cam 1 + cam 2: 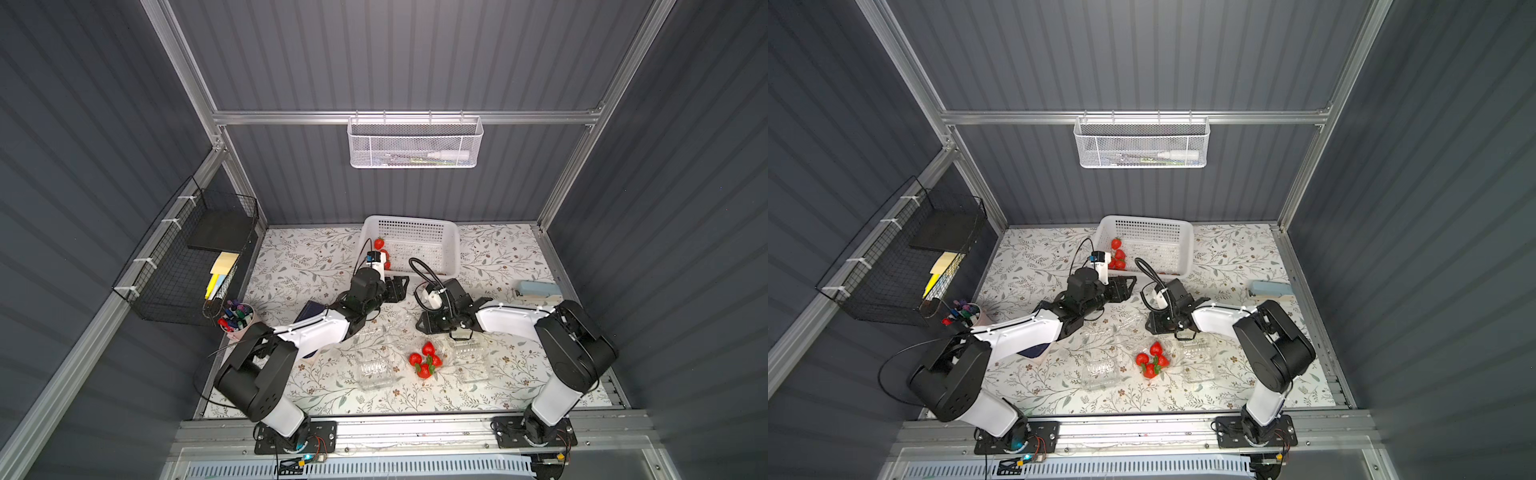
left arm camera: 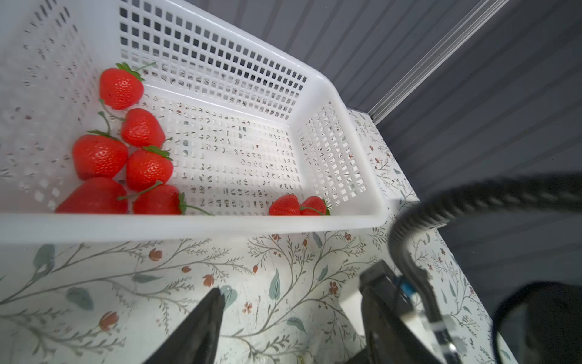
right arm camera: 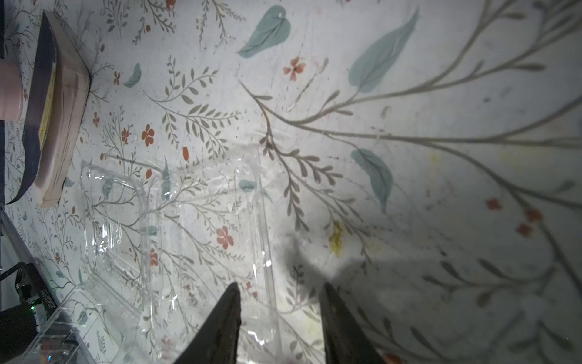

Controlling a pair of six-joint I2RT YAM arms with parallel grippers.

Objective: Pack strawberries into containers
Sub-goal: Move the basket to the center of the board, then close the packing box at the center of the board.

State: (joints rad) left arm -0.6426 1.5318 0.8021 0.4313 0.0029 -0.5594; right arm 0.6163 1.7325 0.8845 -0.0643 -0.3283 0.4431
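Several red strawberries (image 2: 138, 151) lie at one end of the white perforated basket (image 2: 189, 225), and two more (image 2: 299, 206) rest by its near wall. My left gripper (image 2: 293, 293) hangs open over bare table just in front of the basket, holding nothing. In both top views, several strawberries (image 1: 424, 359) sit in the middle clear container, with other clear containers (image 1: 376, 370) (image 1: 469, 357) on either side. My right gripper (image 3: 280, 293) is open low over an open clear container (image 3: 176, 220). That container's thin rim runs between the fingers.
A book (image 3: 53, 110) and a pink cup of markers (image 1: 237, 316) stand at the table's left. A pale blue stapler (image 1: 538, 291) lies at the right edge. A black wire rack (image 1: 195, 257) hangs on the left wall and a white mesh basket (image 1: 413, 143) on the back rail.
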